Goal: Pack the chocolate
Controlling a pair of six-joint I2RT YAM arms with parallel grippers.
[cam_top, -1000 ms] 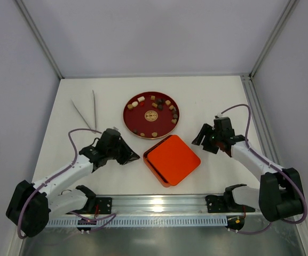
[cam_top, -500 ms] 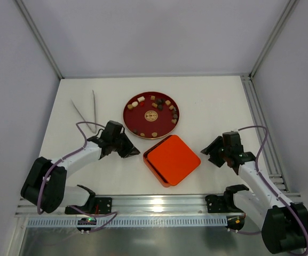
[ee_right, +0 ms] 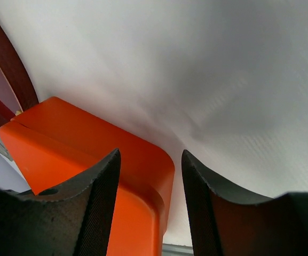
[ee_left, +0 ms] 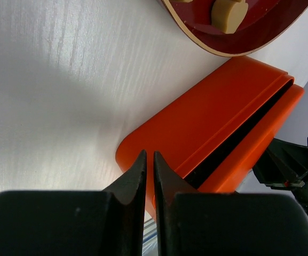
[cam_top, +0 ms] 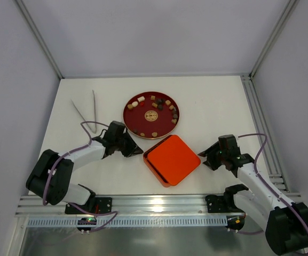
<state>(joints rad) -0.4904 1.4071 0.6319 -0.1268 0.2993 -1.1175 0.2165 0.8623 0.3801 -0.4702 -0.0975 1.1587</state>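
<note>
The box [cam_top: 172,159] is coloured plain orange; the round tray [cam_top: 133,118] is finished dark red (a gold emblem [cam_top: 151,115] at centre), the chocolate [ee_left: 228,12] brown and cream.

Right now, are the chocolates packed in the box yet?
Not yet. Done: nothing shows as packed; the small brown and cream chocolate pieces lie on the round dark red plate. In hand: the shut left hand and open right hand sit at opposite corners of the partly open square orange box, holding nothing. Left: open it and move every piece in.
</note>
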